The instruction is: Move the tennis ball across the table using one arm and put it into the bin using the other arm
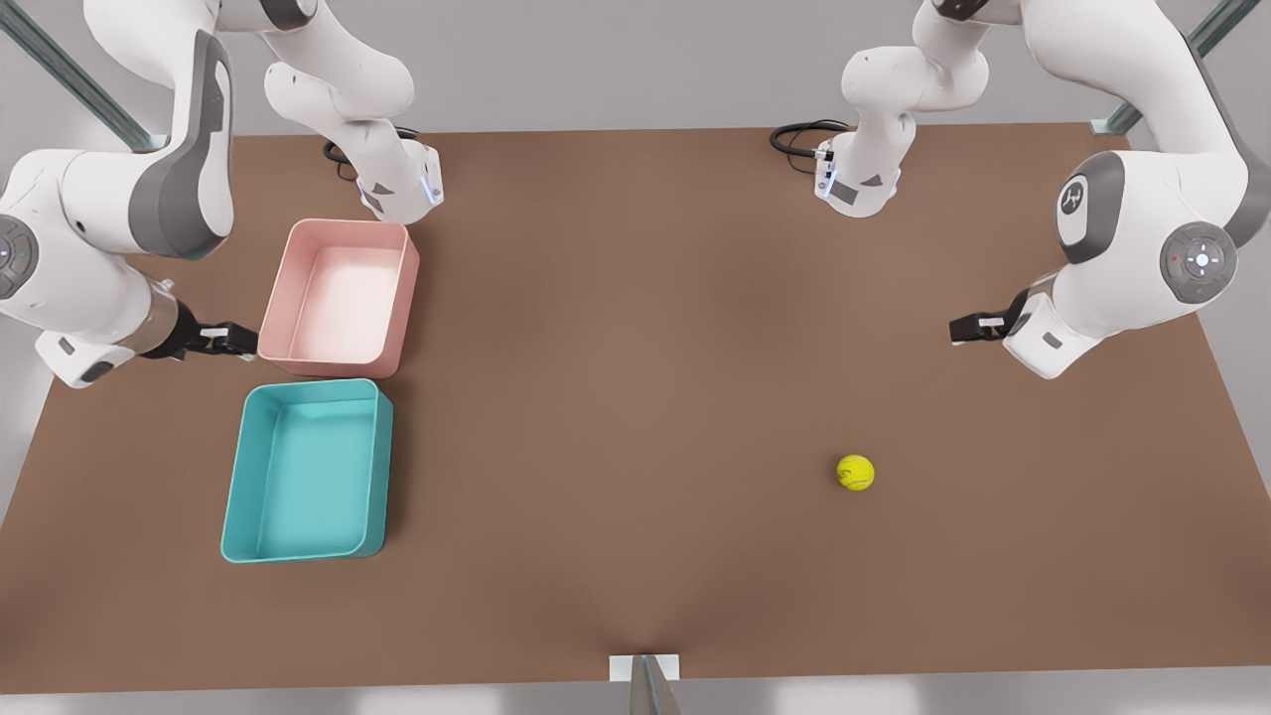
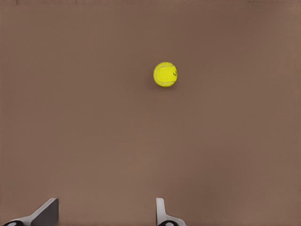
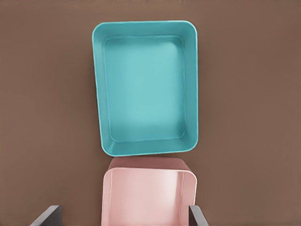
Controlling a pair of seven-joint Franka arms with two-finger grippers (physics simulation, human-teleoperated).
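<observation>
The tennis ball (image 1: 855, 472) lay on bare table (image 1: 635, 556) toward the front view's right, well apart from the teal bin (image 1: 238, 497). Light, fuzzy and apt to roll, it probably wanted gripping across its middle. The left gripper (image 1: 978, 326) hung near it, fingers spread wide; the right gripper (image 1: 223, 340), also spread, waited beside the pink bin (image 1: 402, 288)

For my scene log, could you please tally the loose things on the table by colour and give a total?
Yellow-green: 1, the tennis ball, lying apart from the bins.
Teal: 1, the bin, empty.
Pink: 1, the pink bin, empty, right next to the teal one.
Total: 3.
</observation>
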